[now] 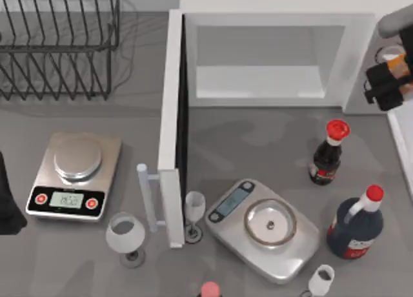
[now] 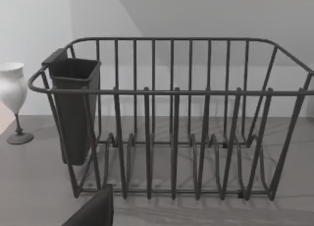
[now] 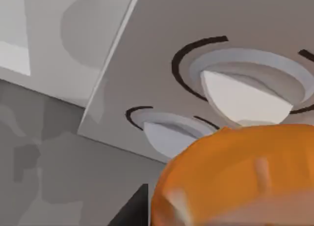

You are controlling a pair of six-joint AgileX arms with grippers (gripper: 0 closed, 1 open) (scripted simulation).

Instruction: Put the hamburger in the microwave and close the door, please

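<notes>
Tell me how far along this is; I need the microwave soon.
Done: the door stands open and the hamburger is off the table, carried by the right gripper beside the microwave dial panel. Left: place it inside the cavity, withdraw, swing the door shut. The left arm sits parked at the table's left edge.

Left kitchen scale [image 1: 72,177] display shows digits, unreadable; bottle labels illegible.

The microwave [image 1: 271,51] has a smooth, matt white shell, and its door [image 1: 170,116] looks like the same plain plastic. Both kitchen scales [image 1: 74,174] have a brushed, silvery metal sheen. The dish rack [image 2: 171,118] is thin dark wire. The wine glasses [image 1: 126,235] look frosted and translucent. The hamburger [image 3: 240,182] bun is glossy orange. The desk [image 1: 258,142] is matt mottled grey.
</notes>
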